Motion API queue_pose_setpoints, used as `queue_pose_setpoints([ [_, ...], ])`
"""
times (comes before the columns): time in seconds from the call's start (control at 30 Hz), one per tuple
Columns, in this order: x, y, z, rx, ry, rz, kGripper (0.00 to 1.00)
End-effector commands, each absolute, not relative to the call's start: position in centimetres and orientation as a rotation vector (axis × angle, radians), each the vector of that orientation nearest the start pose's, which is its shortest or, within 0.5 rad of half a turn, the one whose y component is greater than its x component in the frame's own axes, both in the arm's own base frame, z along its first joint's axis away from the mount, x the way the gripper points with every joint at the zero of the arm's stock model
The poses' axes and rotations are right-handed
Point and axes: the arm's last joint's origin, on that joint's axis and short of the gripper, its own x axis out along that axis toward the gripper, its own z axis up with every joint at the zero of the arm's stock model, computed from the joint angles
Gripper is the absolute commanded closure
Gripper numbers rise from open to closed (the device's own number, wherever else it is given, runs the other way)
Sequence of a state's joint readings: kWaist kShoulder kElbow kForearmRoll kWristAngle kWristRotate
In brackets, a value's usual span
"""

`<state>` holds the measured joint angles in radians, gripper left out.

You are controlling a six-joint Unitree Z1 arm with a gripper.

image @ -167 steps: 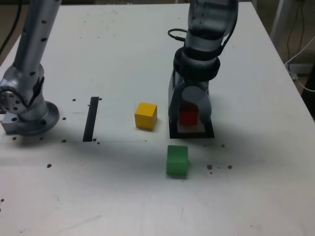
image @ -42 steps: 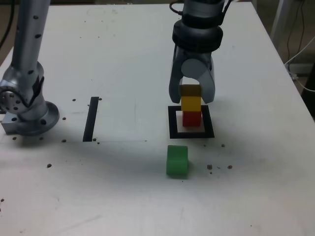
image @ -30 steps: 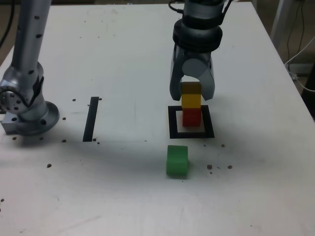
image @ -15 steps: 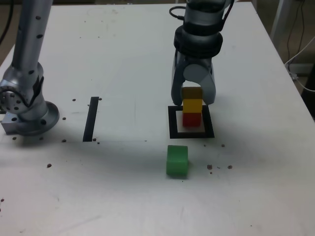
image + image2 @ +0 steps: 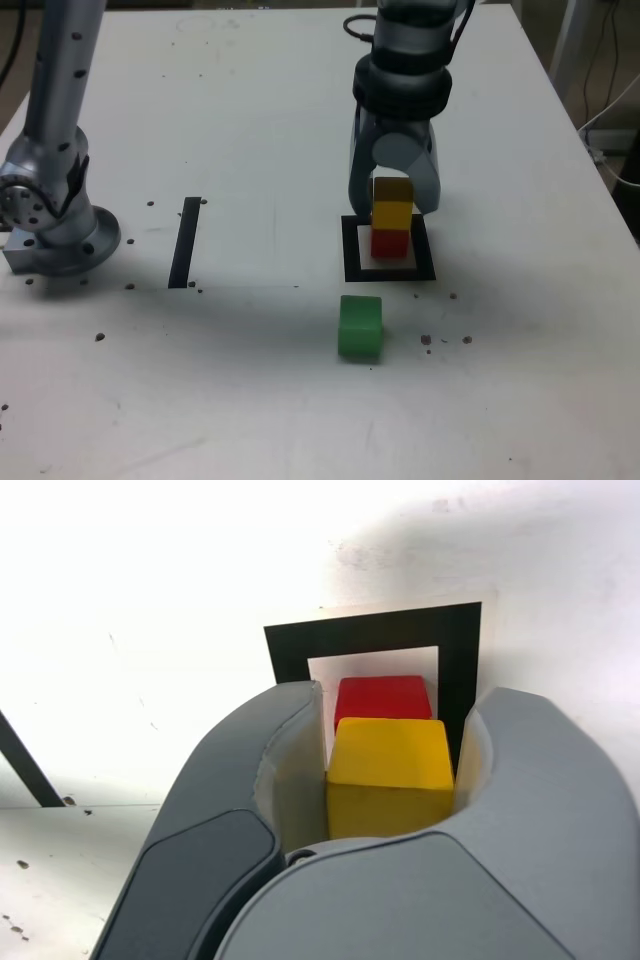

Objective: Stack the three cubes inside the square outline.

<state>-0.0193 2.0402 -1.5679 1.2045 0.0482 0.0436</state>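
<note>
the yellow cube (image 5: 392, 207) sits on top of the red cube (image 5: 390, 242), and both stand inside the square outline (image 5: 350, 248), so the stack has its first two layers where the task wants them. the gripper (image 5: 393, 197) hangs straight down over the pair, one finger on each side of the yellow cube. in the wrist view the yellow cube (image 5: 388, 773) lies between the two curved fingers (image 5: 263, 770) with a thin gap showing on at least one side, so the jaws look slightly apart, more a loose bracket than a firm clamp; i judge the cube is being let go, though contact on the far side cannot be ruled out. the red cube (image 5: 382, 698) peeks out past the yellow one, roughly lined up with it.

the green cube (image 5: 360, 326) lies on the white table (image 5: 250, 120) just in front of the outline, apart from it, waiting to be the top layer.

the cubes are matte, sharp-edged blocks of equal size. the outline is flat black tape around a white centre, slightly wider than a cube. a straight black strip (image 5: 185, 242) lies well off toward the exterior view's left, near the arm's base (image 5: 50, 235). the fingers are smooth grey shells with paler inner pads.
</note>
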Motion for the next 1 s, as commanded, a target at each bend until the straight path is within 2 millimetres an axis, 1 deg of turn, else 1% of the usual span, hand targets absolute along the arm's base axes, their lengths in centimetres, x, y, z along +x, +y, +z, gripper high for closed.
queue_pose_setpoints([
  [0.0, 36.5, -0.4, 24.7, 0.088, 1.678, -0.018, 0.21],
  [0.1, 36.3, -0.5, 24.7, 0.087, 1.681, -0.02, 0.07],
  [0.17, 36.1, -0.5, 24.8, 0.087, 1.682, -0.02, 0.01],
  [0.33, 35.9, -0.7, 25.2, 0.094, 1.667, -0.024, 0.0],
  [0.6, 34.9, -1.2, 27.0, 0.119, 1.633, -0.039, 0.0],
  [0.8, 32.8, -2.6, 28.1, 0.129, 1.632, -0.05, 0.01],
  [0.97, 30.6, -4.9, 28.2, 0.107, 1.653, -0.015, 0.01],
])
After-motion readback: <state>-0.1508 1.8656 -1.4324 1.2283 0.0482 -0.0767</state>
